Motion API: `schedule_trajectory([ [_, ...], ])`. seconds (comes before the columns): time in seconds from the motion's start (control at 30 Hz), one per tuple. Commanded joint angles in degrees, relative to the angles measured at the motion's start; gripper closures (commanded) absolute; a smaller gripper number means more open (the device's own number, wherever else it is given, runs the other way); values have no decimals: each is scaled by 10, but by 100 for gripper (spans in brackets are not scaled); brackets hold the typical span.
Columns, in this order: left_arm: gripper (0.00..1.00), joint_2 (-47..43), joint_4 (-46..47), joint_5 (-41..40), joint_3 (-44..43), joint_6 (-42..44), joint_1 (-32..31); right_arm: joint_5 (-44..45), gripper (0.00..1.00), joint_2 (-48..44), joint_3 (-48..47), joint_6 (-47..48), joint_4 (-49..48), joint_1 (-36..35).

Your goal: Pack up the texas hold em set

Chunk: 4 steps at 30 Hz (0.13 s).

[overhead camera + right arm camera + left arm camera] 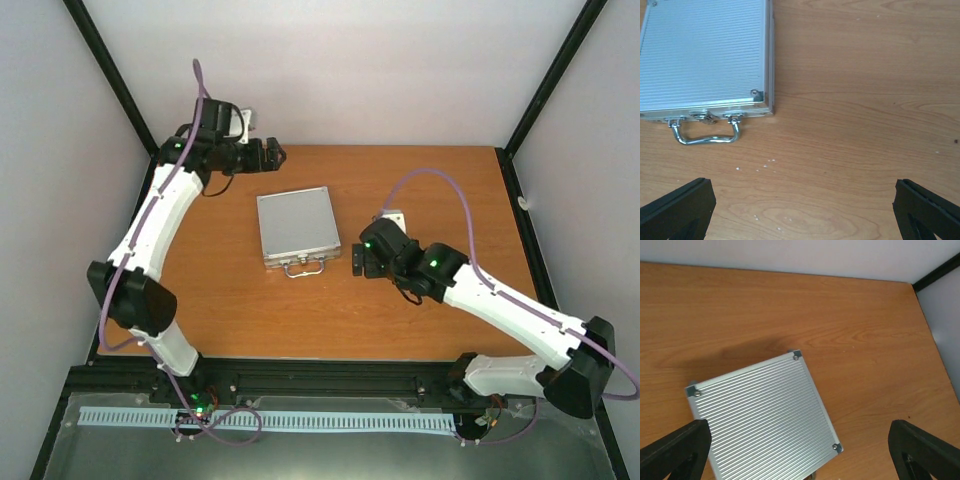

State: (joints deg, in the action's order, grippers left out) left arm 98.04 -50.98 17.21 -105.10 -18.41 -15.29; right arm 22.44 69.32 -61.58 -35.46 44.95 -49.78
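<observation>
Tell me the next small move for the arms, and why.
Probably just pull both arms back to rest. The silver case lies shut and flat on the table, handle toward the arms, and no loose pieces show in any view. The left hand and right hand are both open, empty and clear of the case, so nothing seems left to pack.

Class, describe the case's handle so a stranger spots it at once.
Near the middle of the wooden table lies a closed, ribbed silver case. On its side facing the table's near edge sits the handle, the only curved loop on that box.
</observation>
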Motion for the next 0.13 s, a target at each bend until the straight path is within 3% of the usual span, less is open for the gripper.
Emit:
schedule_trajectory([
  [0.0,0,-24,-48,-80,7,35,1,43,0,-23,-16,21,46,5],
  [0.1,0,-40,-52,-101,22,51,1,52,0,-32,-12,17,54,5],
])
